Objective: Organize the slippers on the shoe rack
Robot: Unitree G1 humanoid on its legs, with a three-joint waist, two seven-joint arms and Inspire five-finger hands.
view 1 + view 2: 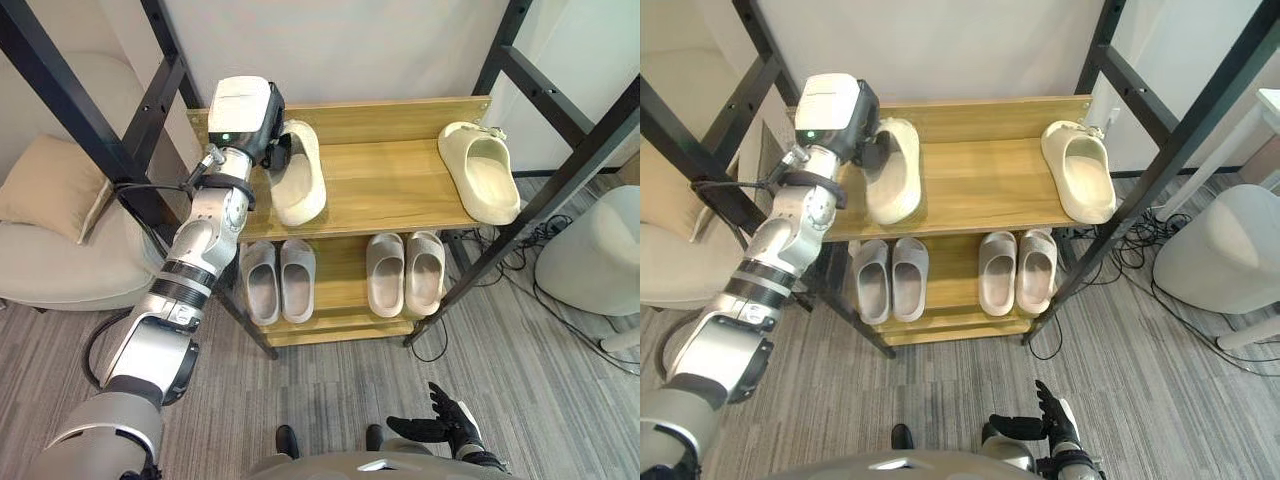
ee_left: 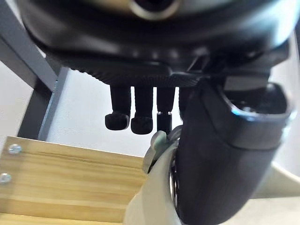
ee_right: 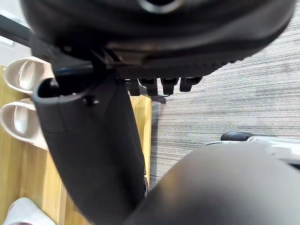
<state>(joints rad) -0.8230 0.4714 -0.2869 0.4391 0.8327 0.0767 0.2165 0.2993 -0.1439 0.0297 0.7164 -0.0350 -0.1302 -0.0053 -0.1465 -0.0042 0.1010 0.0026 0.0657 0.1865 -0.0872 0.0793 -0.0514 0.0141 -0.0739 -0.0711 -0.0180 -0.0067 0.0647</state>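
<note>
A wooden shoe rack (image 1: 385,185) has two shelves. On the top shelf's left lies a cream slipper (image 1: 300,185), heel toward me. My left hand (image 1: 275,150) is at its toe end, and in the left wrist view the thumb (image 2: 220,159) presses the slipper's rim (image 2: 150,201) with the fingers (image 2: 140,110) behind it. The matching cream slipper (image 1: 482,175) rests at the top shelf's right end. Two pale pairs (image 1: 278,280) (image 1: 405,272) stand side by side on the lower shelf. My right hand (image 1: 440,420) hangs low in front of the rack, fingers spread, holding nothing.
Black slanted frame bars (image 1: 560,190) flank the rack on both sides. A beige sofa with a cushion (image 1: 50,185) sits to the left. A white rounded object (image 1: 595,250) and loose cables (image 1: 520,250) lie on the carpet to the right.
</note>
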